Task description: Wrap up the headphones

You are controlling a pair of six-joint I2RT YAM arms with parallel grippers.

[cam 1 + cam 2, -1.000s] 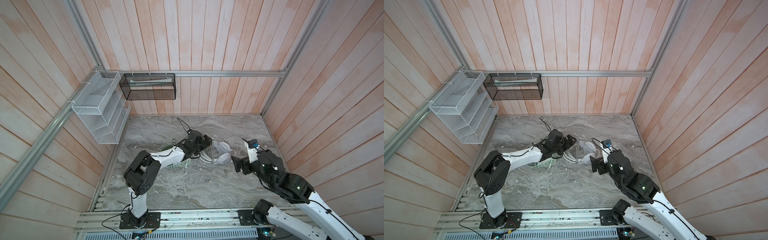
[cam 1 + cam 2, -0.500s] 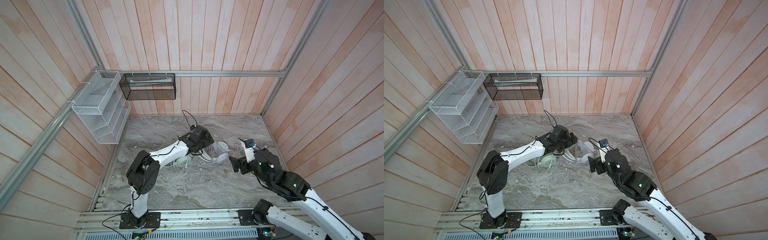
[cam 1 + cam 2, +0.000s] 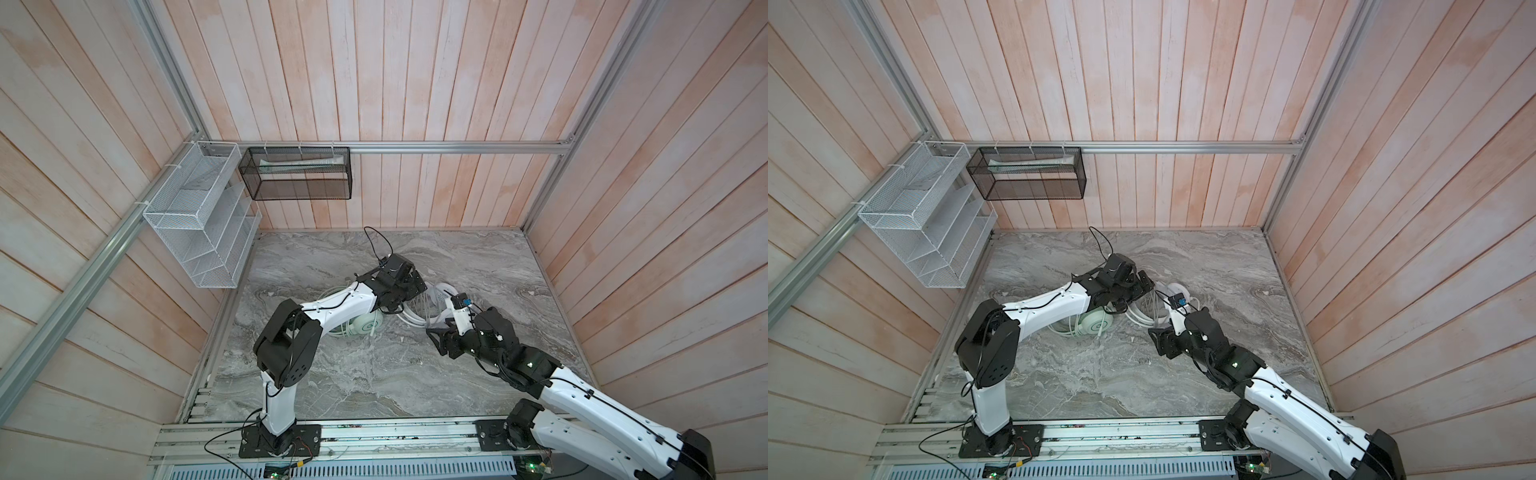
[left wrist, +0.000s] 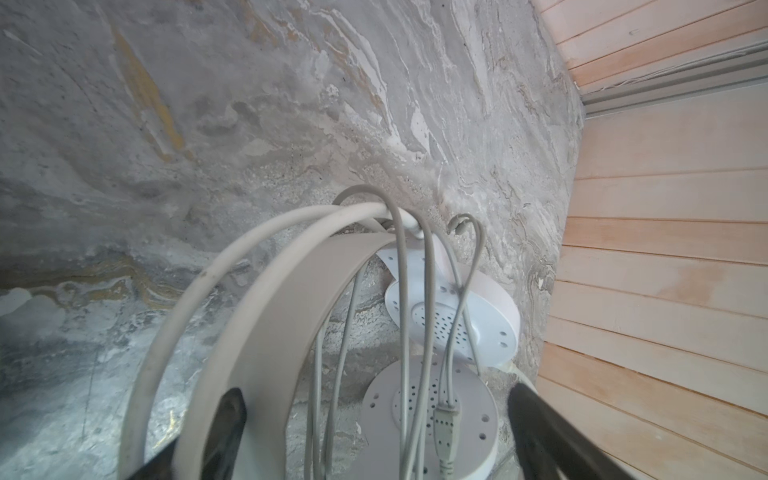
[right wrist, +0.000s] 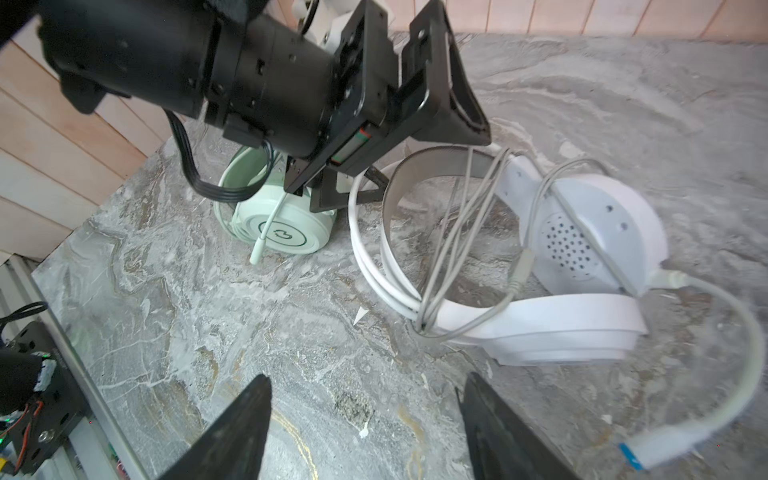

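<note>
The white headphones (image 5: 590,237) lie on the marble floor with their grey cord (image 5: 457,232) looped round the headband; in both top views they lie mid-floor (image 3: 441,291) (image 3: 1174,289). The mint-green headphones (image 5: 286,232) (image 3: 365,326) (image 3: 1096,324) rest just left of them, partly under the left arm. My left gripper (image 4: 374,399) (image 3: 415,286) is open, astride the white headband (image 4: 266,316) and one perforated cup (image 4: 428,415). My right gripper (image 5: 365,399) (image 3: 436,336) is open over bare marble, just short of the white headset, holding nothing.
The white headset's microphone boom sticks out beside my right gripper. A white wire rack (image 3: 199,220) and a black mesh basket (image 3: 297,172) hang on the back-left walls. Wooden walls close in three sides; an aluminium rail (image 3: 374,436) runs along the front.
My left arm has barely moved and its gripper still sits over the white headset. My right gripper has moved left, closer to the white headset.
</note>
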